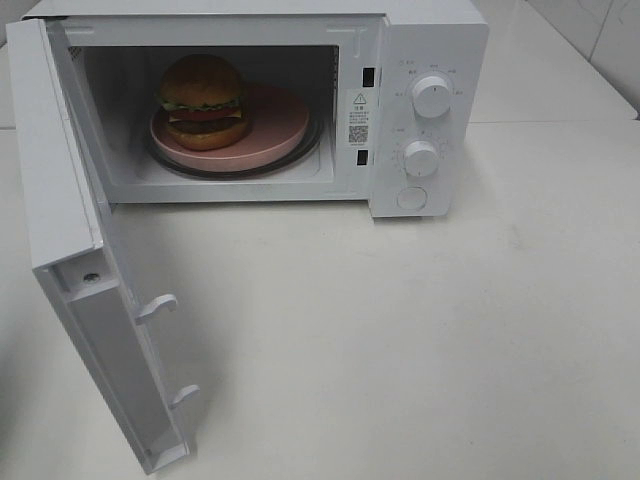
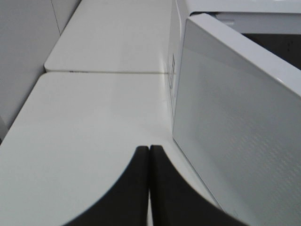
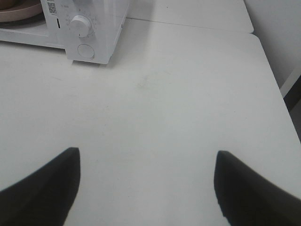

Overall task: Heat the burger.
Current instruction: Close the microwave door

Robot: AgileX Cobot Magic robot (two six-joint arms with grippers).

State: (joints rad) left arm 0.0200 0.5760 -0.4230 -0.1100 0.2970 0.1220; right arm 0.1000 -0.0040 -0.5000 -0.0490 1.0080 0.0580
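The burger (image 1: pixel 203 100) stands on a round pink plate (image 1: pixel 270 125) inside the white microwave (image 1: pixel 430 40), whose door (image 1: pixel 70 220) hangs wide open to the left. Neither arm shows in the exterior high view. In the left wrist view my left gripper (image 2: pixel 149 149) is shut, its two dark fingers pressed together with nothing between them, just beside the outer face of the open door (image 2: pixel 235 141). My right gripper (image 3: pixel 146 157) is open over bare table, well away from the microwave's knob panel (image 3: pixel 82 26).
Two dials (image 1: pixel 432 96) and a round button (image 1: pixel 411 198) sit on the microwave's right panel. The white table (image 1: pixel 400 340) has a seam between its slabs (image 2: pixel 103 72), and a grey wall (image 2: pixel 23 56) lies past its left edge.
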